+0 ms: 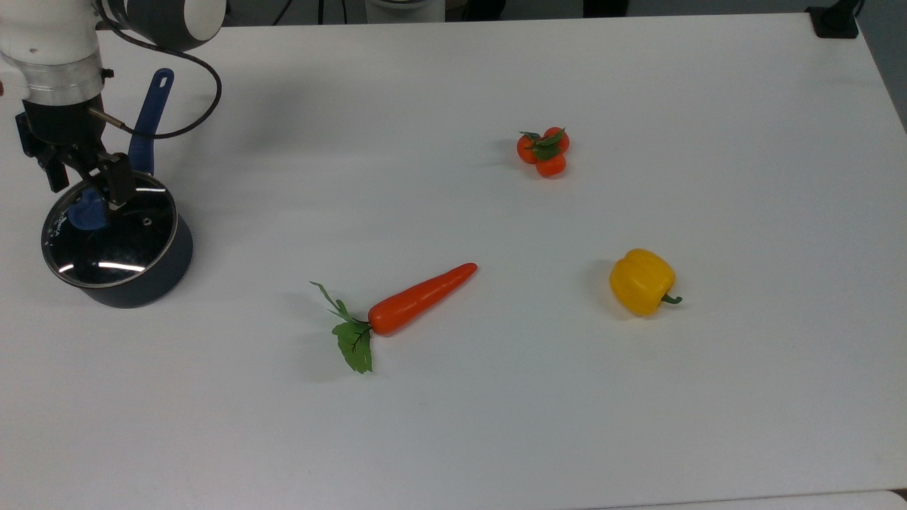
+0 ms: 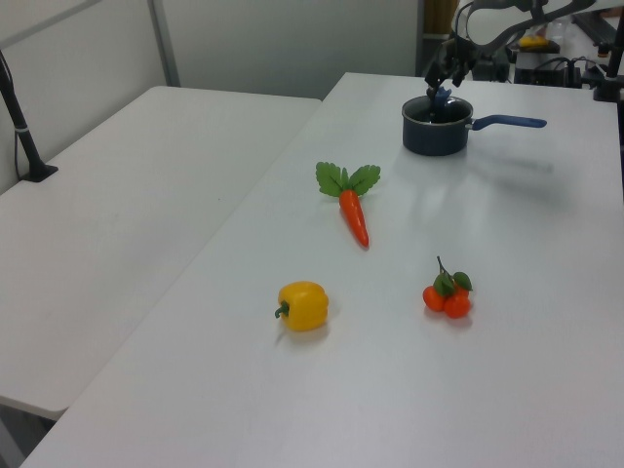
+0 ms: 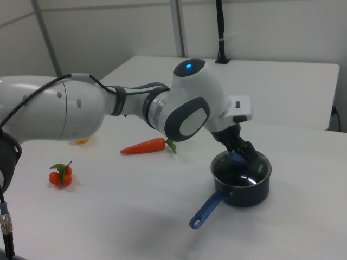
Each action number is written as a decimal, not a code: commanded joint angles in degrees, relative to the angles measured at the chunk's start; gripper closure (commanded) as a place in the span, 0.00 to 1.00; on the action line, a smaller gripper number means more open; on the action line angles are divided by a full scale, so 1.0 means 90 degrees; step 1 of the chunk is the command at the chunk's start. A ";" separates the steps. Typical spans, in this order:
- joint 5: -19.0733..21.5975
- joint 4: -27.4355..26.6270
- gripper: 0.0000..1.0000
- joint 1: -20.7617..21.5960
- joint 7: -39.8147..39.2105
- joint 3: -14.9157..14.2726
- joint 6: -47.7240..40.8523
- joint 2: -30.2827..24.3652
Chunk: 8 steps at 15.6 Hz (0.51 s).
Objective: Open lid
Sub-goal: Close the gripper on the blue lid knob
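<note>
Currently the lid is sitting closed on the saucepan at the top view's left edge. The gripper is straddling the blue knob, fingers spread apart either side, not clamping it.

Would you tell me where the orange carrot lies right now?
The orange carrot lies mid-table in the top view, between the dark saucepan and the yellow bell pepper.
</note>
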 commanded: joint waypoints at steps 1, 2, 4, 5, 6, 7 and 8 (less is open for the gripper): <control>0.0047 -0.0005 0.14 0.0005 0.0061 0.0020 0.0207 0.0061; 0.0037 -0.0005 0.17 0.0005 0.0052 0.0020 0.0207 0.0061; 0.0037 0.0005 0.18 0.0025 0.0061 0.0020 0.0207 0.0061; 0.0037 0.0005 0.20 0.0034 0.0061 0.0030 0.0207 0.0051; 0.0037 0.0005 0.23 0.0044 0.0052 0.0030 0.0207 0.0051; 0.0037 0.0015 0.26 0.0054 0.0051 0.0040 0.0207 0.0051; 0.0037 0.0015 0.28 0.0064 0.0051 0.0049 0.0207 0.0051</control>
